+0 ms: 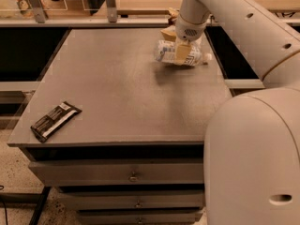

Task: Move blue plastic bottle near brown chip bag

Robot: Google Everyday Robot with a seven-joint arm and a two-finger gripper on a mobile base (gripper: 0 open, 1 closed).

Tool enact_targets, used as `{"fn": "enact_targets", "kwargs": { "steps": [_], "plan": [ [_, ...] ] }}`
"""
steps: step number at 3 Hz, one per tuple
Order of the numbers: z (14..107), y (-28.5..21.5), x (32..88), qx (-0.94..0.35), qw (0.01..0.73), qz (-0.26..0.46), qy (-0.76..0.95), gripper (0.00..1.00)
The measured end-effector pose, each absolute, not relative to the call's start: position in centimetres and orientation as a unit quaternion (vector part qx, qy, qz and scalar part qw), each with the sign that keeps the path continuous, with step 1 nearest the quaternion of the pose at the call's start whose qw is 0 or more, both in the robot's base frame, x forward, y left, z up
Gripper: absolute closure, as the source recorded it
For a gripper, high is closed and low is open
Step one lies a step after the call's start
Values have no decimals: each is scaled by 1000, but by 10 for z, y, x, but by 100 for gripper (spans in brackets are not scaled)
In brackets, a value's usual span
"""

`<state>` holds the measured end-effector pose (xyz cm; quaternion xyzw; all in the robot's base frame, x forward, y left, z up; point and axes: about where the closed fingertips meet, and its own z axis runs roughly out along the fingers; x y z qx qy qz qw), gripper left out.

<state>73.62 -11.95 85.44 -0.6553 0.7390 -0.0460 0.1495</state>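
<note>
Gripper (183, 53) over the table's (117, 93) far right, fingers (183, 51) opening around the blue plastic bottle (165, 52) (lying sideways, cap rightward), just beside the brown chip bag (168, 33).

tabletop (117, 95): carries 3 items, drawers (93, 172) beneath its front edge
hand (183, 50): far right, opening around the bottle's middle
blue plastic bottle (165, 52): sideways on the table, cap rightward
brown chip bag (168, 33): just behind the bottle
bar wrapper (55, 120): near left corner, well apart
</note>
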Motion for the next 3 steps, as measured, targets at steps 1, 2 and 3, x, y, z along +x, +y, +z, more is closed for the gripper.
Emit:
{"fn": "enact_targets", "kwargs": {
  "steps": [1,2,3],
  "plan": [
    [851,-118,738,-656,149,-45,739,0],
    [850,-118,738,-658,149,-44,737,0],
    [861,-119,737,-669,155,-38,726,0]
  ]
}}
